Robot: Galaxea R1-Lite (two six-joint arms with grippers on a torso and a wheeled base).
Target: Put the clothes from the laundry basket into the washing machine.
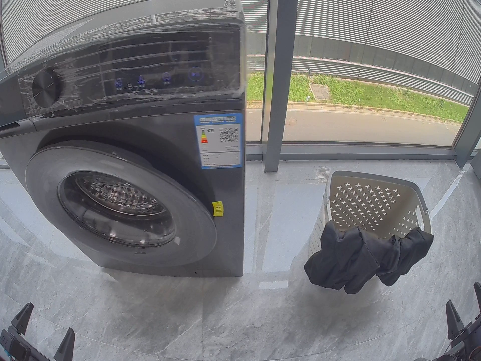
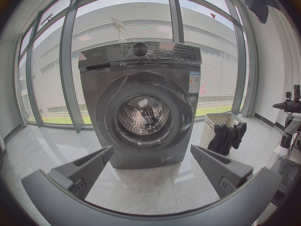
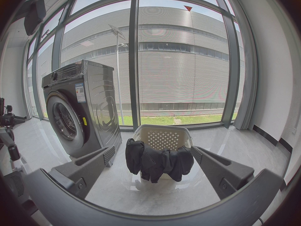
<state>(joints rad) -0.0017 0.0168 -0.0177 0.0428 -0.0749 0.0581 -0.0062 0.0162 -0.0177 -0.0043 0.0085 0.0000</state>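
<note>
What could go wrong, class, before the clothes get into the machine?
1. The door looks shut; clothes brought over first would have nowhere to go.
2. The clothes hang over the rim of the basket; a tug may tip it or drop them on the floor.

Your head camera looked down from high and close on the washing machine (image 1: 150,136) at left and the laundry basket (image 1: 373,201) at right, while your left wrist camera faced the machine's door low and head-on, your right faced the basket, and all three shared both.
</note>
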